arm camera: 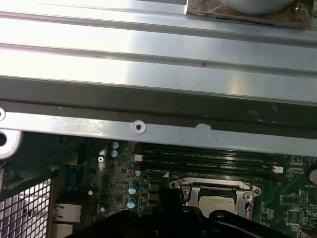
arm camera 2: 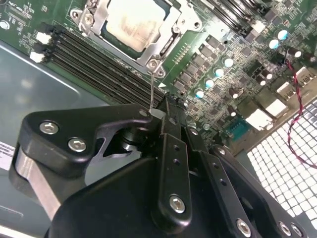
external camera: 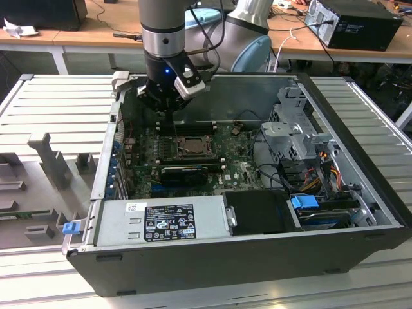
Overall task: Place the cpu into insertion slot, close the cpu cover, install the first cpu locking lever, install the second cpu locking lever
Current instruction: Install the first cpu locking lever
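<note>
Its jaws nearly closed, the gripper is seemingly pinching the thin locking lever beside the cpu cover, risking the springy wire slipping free.

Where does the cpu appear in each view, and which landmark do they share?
Exterior view: the cpu lies in the middle of the motherboard.
Second wrist view: pale square framed by the cpu cover.
First wrist view: pale square within the same frame.
Shared landmark: the memory slots beside it.

A ribbed metal table carries an open computer case.
</note>
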`<action>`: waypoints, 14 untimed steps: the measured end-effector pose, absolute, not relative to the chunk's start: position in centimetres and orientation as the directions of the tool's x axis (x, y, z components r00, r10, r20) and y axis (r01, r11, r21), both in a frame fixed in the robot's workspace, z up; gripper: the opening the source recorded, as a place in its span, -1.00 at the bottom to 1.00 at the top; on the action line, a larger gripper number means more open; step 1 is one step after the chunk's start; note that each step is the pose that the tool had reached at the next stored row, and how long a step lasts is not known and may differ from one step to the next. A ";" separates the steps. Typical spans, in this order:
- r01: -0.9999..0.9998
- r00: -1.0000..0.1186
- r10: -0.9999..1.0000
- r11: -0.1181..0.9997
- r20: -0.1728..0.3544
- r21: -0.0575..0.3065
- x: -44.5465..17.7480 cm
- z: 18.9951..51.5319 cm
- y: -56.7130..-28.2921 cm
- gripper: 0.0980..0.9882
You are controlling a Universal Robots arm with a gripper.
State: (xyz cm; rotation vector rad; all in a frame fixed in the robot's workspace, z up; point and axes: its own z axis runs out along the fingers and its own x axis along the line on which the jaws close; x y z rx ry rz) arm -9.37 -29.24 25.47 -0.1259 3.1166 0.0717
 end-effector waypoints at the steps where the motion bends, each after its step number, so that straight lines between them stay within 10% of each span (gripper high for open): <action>1: -0.081 -0.997 -0.080 0.996 -0.023 0.045 -9.3 25.5 -29.2 -0.98; 14: -0.081 -0.997 -0.080 0.996 -0.024 0.045 -7.7 25.3 -29.2 -0.98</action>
